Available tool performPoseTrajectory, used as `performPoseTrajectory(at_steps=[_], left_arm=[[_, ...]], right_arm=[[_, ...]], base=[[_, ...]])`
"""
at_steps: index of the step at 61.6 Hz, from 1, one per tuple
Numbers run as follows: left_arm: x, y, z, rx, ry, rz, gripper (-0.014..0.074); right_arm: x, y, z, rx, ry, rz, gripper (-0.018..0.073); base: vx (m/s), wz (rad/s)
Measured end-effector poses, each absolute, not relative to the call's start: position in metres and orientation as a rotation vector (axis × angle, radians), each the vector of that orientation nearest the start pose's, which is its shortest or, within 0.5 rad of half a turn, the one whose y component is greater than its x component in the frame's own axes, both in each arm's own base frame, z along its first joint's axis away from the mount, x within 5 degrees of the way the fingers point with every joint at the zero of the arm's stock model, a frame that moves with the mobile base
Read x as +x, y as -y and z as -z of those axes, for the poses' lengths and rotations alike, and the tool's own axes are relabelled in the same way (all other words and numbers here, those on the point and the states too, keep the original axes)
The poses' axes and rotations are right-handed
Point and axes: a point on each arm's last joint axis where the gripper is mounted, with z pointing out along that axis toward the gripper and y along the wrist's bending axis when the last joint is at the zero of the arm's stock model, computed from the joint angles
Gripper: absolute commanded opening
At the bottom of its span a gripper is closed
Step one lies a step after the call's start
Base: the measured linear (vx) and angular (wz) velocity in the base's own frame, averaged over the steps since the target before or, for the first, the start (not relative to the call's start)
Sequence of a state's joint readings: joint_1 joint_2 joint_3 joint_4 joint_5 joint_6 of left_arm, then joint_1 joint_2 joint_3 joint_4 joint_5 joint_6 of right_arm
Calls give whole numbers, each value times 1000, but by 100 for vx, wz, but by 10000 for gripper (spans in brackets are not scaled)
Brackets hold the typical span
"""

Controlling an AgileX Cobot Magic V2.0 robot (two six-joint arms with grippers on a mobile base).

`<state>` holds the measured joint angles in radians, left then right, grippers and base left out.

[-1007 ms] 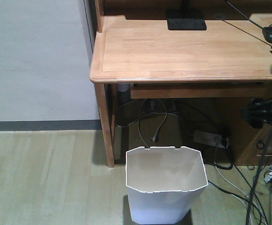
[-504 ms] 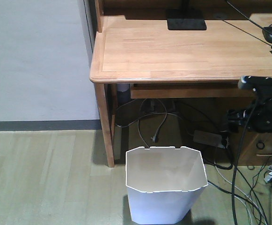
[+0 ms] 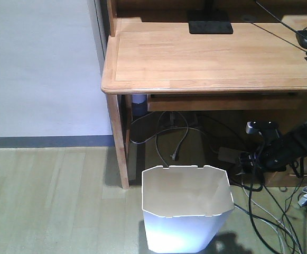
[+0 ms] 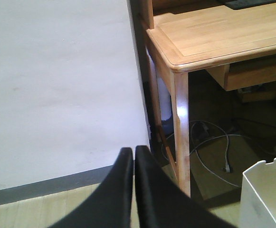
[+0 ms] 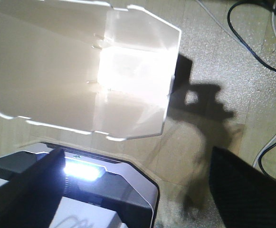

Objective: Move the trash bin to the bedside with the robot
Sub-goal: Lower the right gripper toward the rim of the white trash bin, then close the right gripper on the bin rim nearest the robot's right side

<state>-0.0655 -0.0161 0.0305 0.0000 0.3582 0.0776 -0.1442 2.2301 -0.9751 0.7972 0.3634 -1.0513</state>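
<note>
The white trash bin (image 3: 187,211) stands upright and empty on the wood floor in front of the desk. My right arm (image 3: 280,148), black with a silver-grey piece (image 3: 260,127), hangs low to the bin's right and does not touch it. The right wrist view looks down into the trash bin (image 5: 80,66); my right gripper (image 5: 138,190) is open, with one finger (image 5: 247,190) at the right edge and nothing held. My left gripper (image 4: 133,154) is shut and empty, up to the left of the trash bin (image 4: 271,194). The bedside is out of view.
A wooden desk (image 3: 211,58) stands just behind the bin, its front left leg (image 3: 118,143) close to the bin's left. Loose cables and a power strip (image 3: 232,156) lie under the desk and on the floor at the right. A white wall with a grey skirting (image 3: 42,141) is on the left.
My right arm has dropped from desk height to low beside the bin's right and moved left. Its shadow now falls by the bin. The bin has not moved.
</note>
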Motion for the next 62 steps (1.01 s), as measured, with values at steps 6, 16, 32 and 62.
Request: performPoseTrajectory(at_steps=[6,16,32,62], left_arm=[[53,3,-172,133,-1851,-8,-7],[53,3,-172,133,-1851,-8,-7],[53,3,-172,133,-1851,-8,-7],[53,3,-172,133,-1851,-8,-7]], right_arm=[[340,27,10,-259,-2946,-336,586],[346,28,46,-250,-2988,-353,586],[357,30,89,-268,-3011,-365,586],[370,28,151,-290,-3029,-435,586]], base=[[0,0],[0,0],[0,0],[0,0]])
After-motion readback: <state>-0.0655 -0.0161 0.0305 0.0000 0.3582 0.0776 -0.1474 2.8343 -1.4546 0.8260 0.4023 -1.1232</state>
